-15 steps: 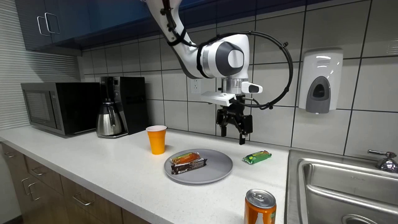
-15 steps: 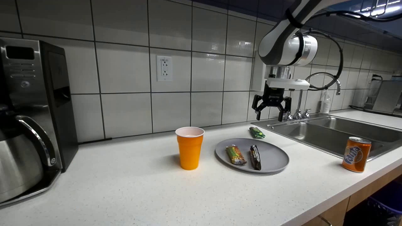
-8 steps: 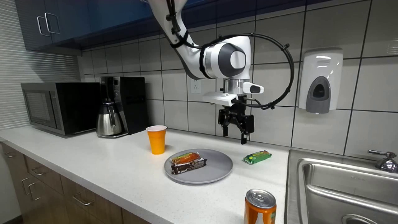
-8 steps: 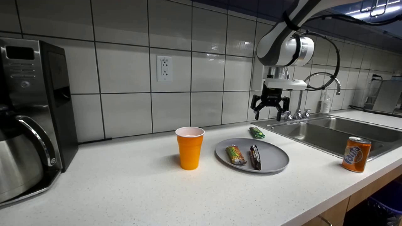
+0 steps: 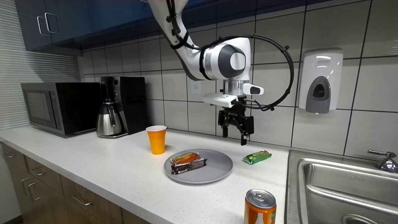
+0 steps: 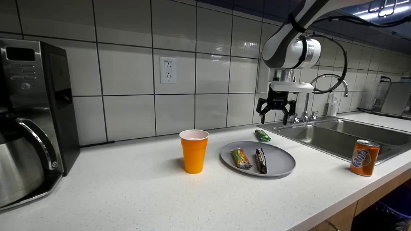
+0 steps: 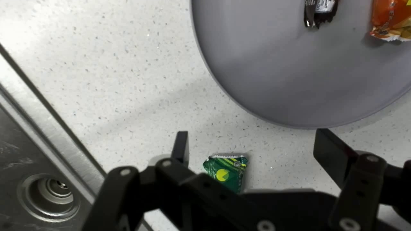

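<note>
My gripper (image 5: 234, 137) is open and empty, pointing down above the counter near the tiled wall. It also shows in an exterior view (image 6: 274, 119) and in the wrist view (image 7: 252, 147). A green wrapped snack bar (image 5: 257, 157) lies on the counter below it, apart from the fingers. In the wrist view the green bar (image 7: 224, 171) appears between the fingers, nearer the left one, partly hidden by the gripper. A grey plate (image 5: 217, 169) stands beside it, holding an orange-and-green wrapped bar (image 5: 185, 158) and a dark brown wrapped bar (image 5: 188, 166).
An orange cup (image 6: 194, 155) stands beside the plate. An orange soda can (image 6: 365, 158) stands near the counter's front edge. A steel sink (image 5: 293, 174) adjoins the counter. A coffee maker (image 5: 133, 105) and a microwave (image 5: 77, 107) stand at the far end. A soap dispenser (image 5: 321, 79) hangs on the wall.
My gripper has shifted slightly sideways, toward the cup in an exterior view, then sunk very slightly. It stays open. The bars, plate, cup and can have not moved.
</note>
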